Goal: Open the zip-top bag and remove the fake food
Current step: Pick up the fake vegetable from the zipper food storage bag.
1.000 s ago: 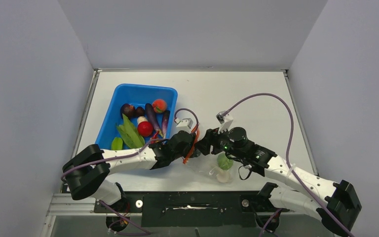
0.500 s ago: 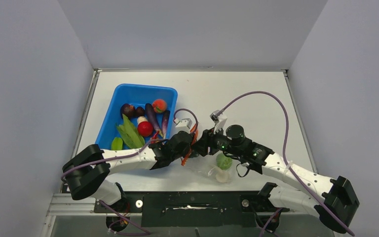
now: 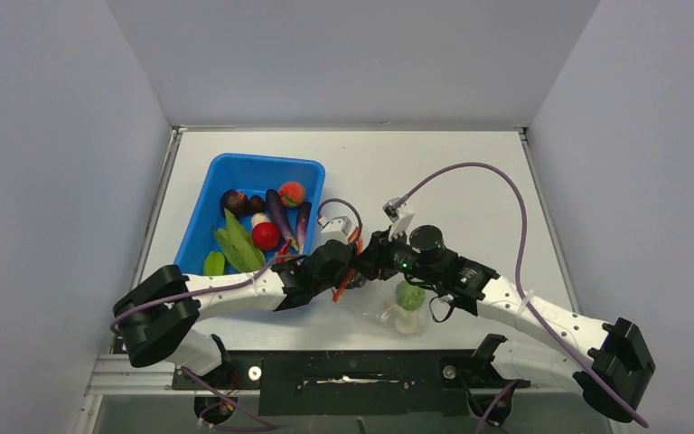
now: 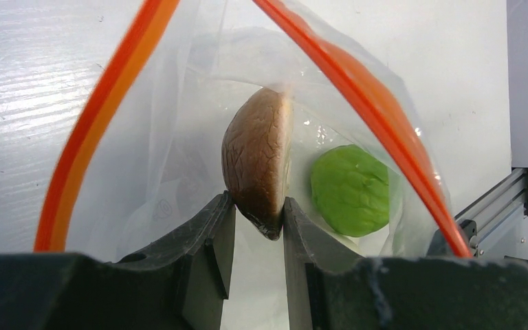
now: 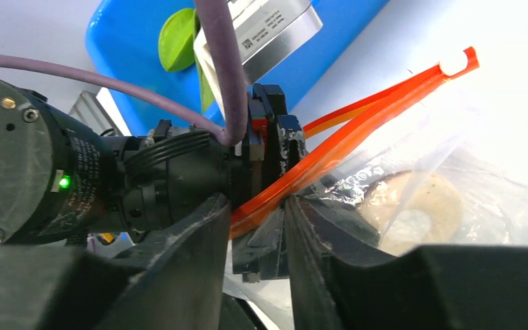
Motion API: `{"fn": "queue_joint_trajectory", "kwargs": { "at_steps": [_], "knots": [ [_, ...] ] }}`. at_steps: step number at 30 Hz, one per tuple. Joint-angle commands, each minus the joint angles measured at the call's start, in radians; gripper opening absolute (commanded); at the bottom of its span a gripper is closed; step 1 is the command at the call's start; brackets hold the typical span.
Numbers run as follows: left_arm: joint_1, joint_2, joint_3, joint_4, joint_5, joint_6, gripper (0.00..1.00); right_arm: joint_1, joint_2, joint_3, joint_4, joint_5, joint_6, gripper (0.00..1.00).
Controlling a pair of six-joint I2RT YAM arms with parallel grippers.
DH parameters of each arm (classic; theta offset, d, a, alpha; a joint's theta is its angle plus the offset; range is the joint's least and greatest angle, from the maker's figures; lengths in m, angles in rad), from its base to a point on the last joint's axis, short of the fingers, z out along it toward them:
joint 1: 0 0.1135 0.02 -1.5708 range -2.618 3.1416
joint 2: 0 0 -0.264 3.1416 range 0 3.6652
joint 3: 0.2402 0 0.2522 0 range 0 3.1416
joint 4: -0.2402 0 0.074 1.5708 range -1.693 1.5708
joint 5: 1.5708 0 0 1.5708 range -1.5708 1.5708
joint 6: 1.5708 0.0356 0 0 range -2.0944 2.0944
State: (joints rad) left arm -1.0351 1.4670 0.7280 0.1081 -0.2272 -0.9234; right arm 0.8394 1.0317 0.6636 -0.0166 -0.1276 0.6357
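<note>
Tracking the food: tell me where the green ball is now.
In the top view, the green ball sits inside the clear bag beside the right arm, just behind the white mushroom near the table's front edge.

Top view evenly lit from above; soft shadows cast under arms onto bench (image 3: 470, 172). Right wrist view overexposed at right, bench washed white there. Glare seen on zip-top bag (image 5: 412, 172) film. Near fingers (image 4: 206, 254) blurred in both wrist views.
</note>
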Motion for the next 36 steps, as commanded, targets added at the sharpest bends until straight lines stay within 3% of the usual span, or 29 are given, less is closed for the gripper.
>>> {"fn": "queue_joint_trajectory", "kwargs": {
  "at_steps": [1, 5, 17, 25, 29, 32, 36],
  "knots": [
    [-0.007, -0.055, 0.020, 0.031, -0.023, 0.009, 0.00, 0.008, -0.009, 0.037, 0.012, 0.030, -0.020, 0.31],
    [-0.006, -0.064, 0.021, 0.014, -0.028, 0.015, 0.00, 0.008, -0.023, 0.022, 0.005, 0.017, -0.046, 0.22],
    [-0.004, -0.087, 0.037, -0.034, -0.020, 0.029, 0.00, 0.007, -0.055, 0.001, -0.072, -0.044, -0.113, 0.13],
    [0.083, -0.092, 0.063, -0.076, 0.204, 0.058, 0.00, 0.006, -0.061, -0.007, -0.169, -0.078, -0.163, 0.13],
    [0.141, -0.067, 0.154, -0.251, 0.392, 0.151, 0.00, 0.004, -0.088, -0.028, -0.185, -0.087, -0.178, 0.13],
    [0.136, -0.039, 0.255, -0.459, 0.400, 0.246, 0.00, -0.001, -0.101, -0.036, -0.191, -0.065, -0.180, 0.13],
    [0.131, -0.041, 0.304, -0.602, 0.386, 0.296, 0.00, -0.009, -0.105, -0.036, -0.206, -0.023, -0.179, 0.13]
  ]
}}
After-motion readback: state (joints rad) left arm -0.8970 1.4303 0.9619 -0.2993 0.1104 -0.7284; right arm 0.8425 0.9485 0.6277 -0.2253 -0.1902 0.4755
